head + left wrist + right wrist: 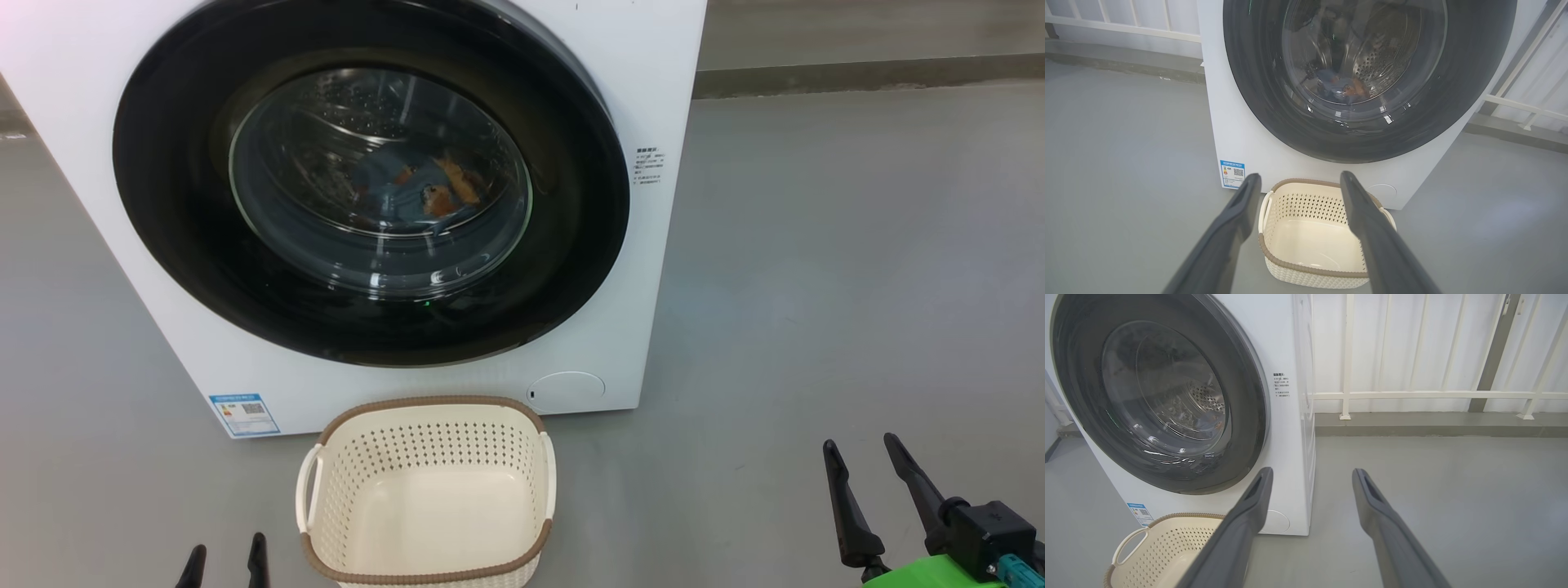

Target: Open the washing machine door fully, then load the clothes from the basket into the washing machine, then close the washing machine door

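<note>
The washing machine (663, 98) stands on the grey floor (857, 269), and its top is cut off by the upper edge of the head view. The washing machine door (571, 245) lies flat against the front, closed. Through its bulging glass the clothes (424, 192) appear inside the steel drum as a blue patch with orange figures. Reflections cover the glass, so the shape of the garment is hard to make out, and in the right wrist view it is only a dim spot. The basket (433, 402) sits on the floor just in front of the machine, below the door, with its bare bottom showing. The wall below its near rim is partly cut by the bottom edge of the head view. The left gripper (226, 563) shows only two dark fingertips there, beside the basket. In the left wrist view its fingers stand wide apart with nothing between them. The right gripper (861, 445) hangs over the floor, well apart from the basket, also spread and empty. The print on the blue label (243, 413) is too small to read.
</note>
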{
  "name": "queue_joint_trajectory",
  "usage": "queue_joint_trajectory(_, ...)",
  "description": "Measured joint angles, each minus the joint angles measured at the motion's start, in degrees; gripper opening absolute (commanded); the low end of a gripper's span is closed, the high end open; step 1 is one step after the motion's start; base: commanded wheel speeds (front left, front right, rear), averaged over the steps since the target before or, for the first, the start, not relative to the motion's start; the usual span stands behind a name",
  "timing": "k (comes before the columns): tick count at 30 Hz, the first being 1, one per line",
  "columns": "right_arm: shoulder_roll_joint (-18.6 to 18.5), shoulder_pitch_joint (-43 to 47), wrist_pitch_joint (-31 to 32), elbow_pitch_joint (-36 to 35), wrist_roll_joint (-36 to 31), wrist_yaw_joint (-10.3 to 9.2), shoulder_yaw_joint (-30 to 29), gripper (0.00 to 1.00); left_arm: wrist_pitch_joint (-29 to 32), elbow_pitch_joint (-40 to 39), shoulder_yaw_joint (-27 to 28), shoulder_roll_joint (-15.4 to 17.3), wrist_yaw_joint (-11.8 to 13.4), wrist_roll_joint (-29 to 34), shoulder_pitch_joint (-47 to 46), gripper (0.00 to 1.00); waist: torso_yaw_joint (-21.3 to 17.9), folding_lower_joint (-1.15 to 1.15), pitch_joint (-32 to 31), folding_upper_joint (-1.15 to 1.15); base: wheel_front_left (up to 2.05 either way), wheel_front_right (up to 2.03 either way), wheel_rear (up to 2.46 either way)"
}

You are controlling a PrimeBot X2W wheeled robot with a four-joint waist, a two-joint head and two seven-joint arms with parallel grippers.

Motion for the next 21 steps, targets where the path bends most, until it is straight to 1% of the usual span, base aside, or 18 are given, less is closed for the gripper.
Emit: queue_joint_trajectory(21, 0.09, 0.00, 0.00, 0.09, 0.00, 0.00, 0.00, 1.00, 0.00, -0.54, 0.00, 0.04, 0.00, 0.08, 0.00, 1.00, 0.26, 0.00, 0.01, 0.00, 0.00, 0.00, 0.00)
